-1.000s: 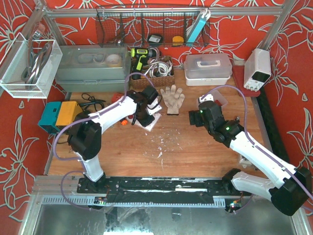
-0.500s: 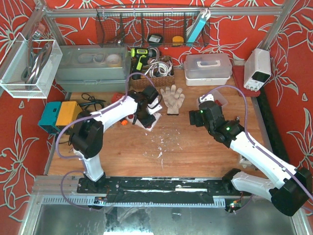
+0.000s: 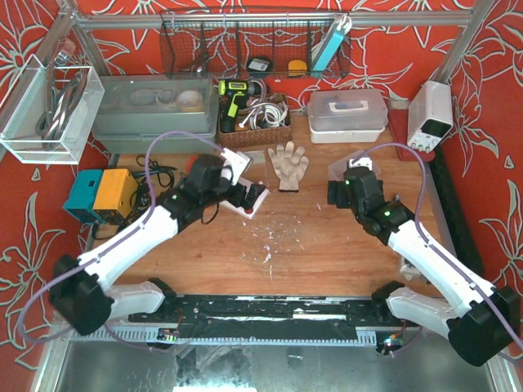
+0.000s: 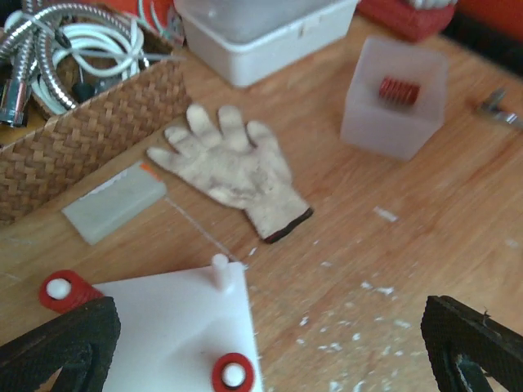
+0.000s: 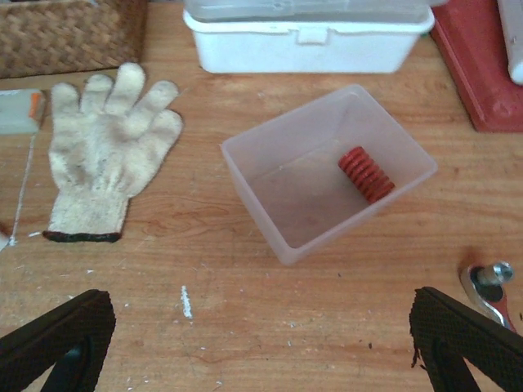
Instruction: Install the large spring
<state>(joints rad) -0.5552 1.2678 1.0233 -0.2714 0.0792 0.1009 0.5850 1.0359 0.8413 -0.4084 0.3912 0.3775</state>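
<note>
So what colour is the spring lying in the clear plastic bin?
The spring is red, clearest in the right wrist view.

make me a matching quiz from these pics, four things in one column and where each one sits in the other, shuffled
Things
1. loose red spring
2. work glove
3. bare white peg
4. metal hose

Places
a. standing on the white plate
b. in the wicker basket
c. inside the translucent bin
d. flat on the table

Pairs: 1-c, 2-d, 3-a, 4-b
</note>
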